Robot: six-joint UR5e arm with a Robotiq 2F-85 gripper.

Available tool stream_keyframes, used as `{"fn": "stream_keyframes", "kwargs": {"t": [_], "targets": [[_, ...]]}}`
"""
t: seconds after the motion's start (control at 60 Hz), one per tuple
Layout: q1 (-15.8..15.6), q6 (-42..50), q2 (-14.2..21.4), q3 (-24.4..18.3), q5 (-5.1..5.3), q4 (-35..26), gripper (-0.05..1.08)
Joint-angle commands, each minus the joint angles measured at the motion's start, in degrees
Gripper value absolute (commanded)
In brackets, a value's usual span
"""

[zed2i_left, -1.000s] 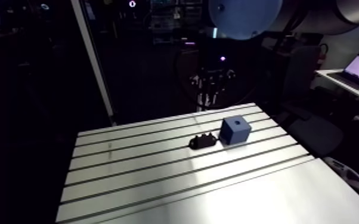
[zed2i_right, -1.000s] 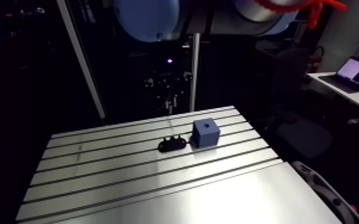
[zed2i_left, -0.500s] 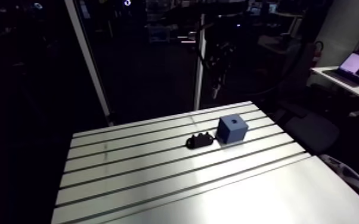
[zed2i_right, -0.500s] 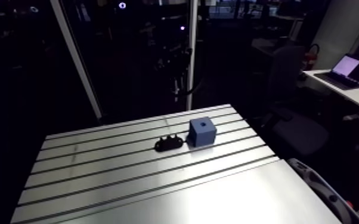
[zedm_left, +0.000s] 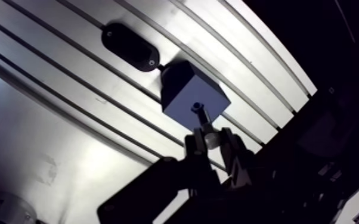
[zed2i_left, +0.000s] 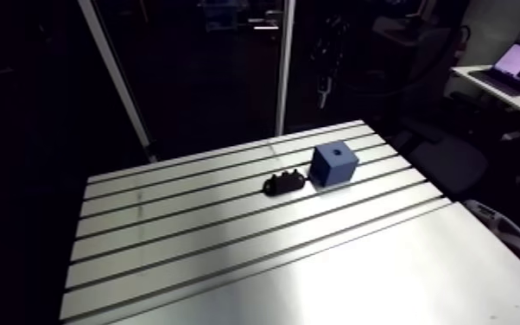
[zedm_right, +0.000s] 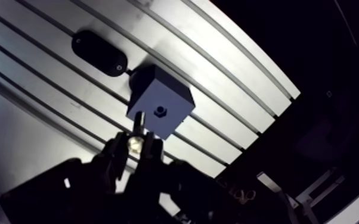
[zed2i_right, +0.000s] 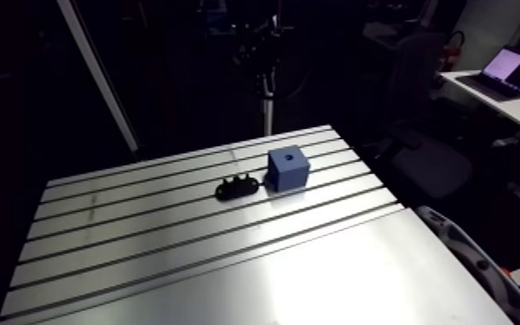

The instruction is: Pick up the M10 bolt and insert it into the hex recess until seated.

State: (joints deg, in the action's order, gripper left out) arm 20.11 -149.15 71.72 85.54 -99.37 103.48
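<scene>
In the wrist view the hand (zedm_left: 210,138) comes up from below with its two fingers (zedm_left: 195,146) pinching a bolt (zedm_right: 138,128) between them. The shiny end of the bolt sits in the grip, and the thin shank points out ahead of the fingertips. Just ahead of the hand stands a blue cube (zedm_left: 191,95) on the slotted metal surface (zedm_left: 50,137), with a small dark recess (zedm_right: 158,111) in the middle of its top face. The shank reaches over the near edge of the cube. In one eye its tip lines up with the recess and in the other it falls beside it, so the bolt appears to be held above the cube rather than seated, though the dim view does not settle this. Beyond the cube, just beside its far corner, a flat black oval piece (zedm_left: 129,46) lies on the surface along one of the slots. The arm view shows the same pair from above and farther off. The blue cube (zed2i_left: 333,164) stands upright towards the far edge of the surface (zed2i_left: 229,259), and the black piece (zed2i_left: 285,182) lies close beside it.
</scene>
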Motion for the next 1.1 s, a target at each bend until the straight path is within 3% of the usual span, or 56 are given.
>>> {"fn": "stream_keyframes", "kwargs": {"t": [0.017,0.067,0.3,0.867,1.1], "targets": [[0.6,-2.3,-1.9,-1.1,-0.73,-0.3,0.75],[0.8,-3.2,-2.2,-1.0,-1.51,-0.3,0.75],[1.4,-4.2,-2.1,0.2,-2.16,-0.3,0.75],[3.9,-3.8,-0.1,5.8,-2.19,0.9,0.75],[4.2,-3.6,-0.2,7.0,-1.85,4.6,0.75]]}}
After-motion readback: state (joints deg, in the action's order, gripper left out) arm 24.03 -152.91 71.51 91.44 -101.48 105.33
